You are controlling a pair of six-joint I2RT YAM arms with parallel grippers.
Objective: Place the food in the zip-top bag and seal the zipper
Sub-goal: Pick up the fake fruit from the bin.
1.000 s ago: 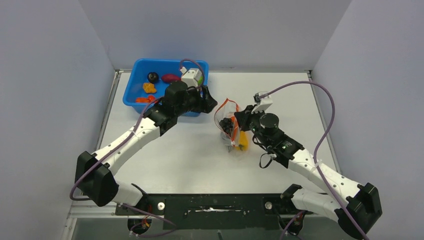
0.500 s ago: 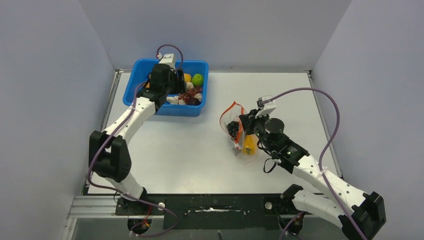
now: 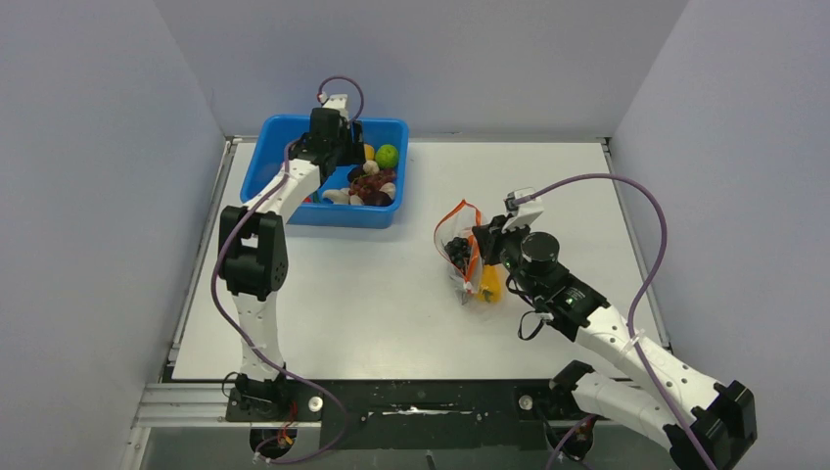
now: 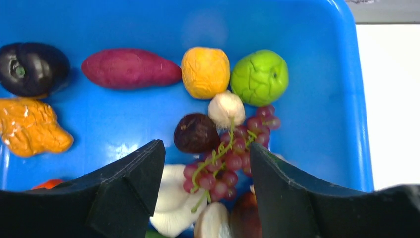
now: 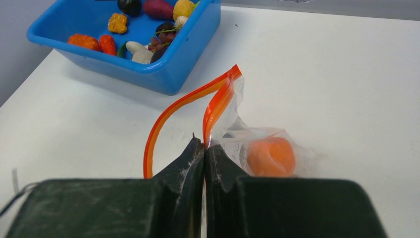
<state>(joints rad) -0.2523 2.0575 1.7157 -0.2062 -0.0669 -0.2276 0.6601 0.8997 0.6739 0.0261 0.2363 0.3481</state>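
Observation:
The clear zip-top bag (image 3: 458, 247) stands on the table with its mouth open, and its red-orange zipper (image 5: 218, 96) curves up in a loop. My right gripper (image 5: 204, 146) is shut on one side of the zipper strip; it also shows in the top view (image 3: 480, 247). An orange piece (image 5: 271, 156) and dark pieces lie inside the bag. My left gripper (image 4: 205, 166) is open and empty, low over the food in the blue bin (image 3: 333, 213). Red grapes (image 4: 237, 148), a dark brown piece (image 4: 196, 132) and a white mushroom (image 4: 171, 198) lie between its fingers.
The bin (image 4: 307, 124) also holds a green ball (image 4: 260, 77), a yellow-orange ball (image 4: 205, 72), a purple sweet potato (image 4: 130, 68), a dark eggplant (image 4: 32, 67), a garlic bulb (image 4: 225, 109) and an orange lumpy piece (image 4: 32, 126). Grey walls enclose the table.
My left arm has swung from beside the bag back to the bin, and its gripper now hangs over the food. My right gripper and the bag have shifted slightly right.

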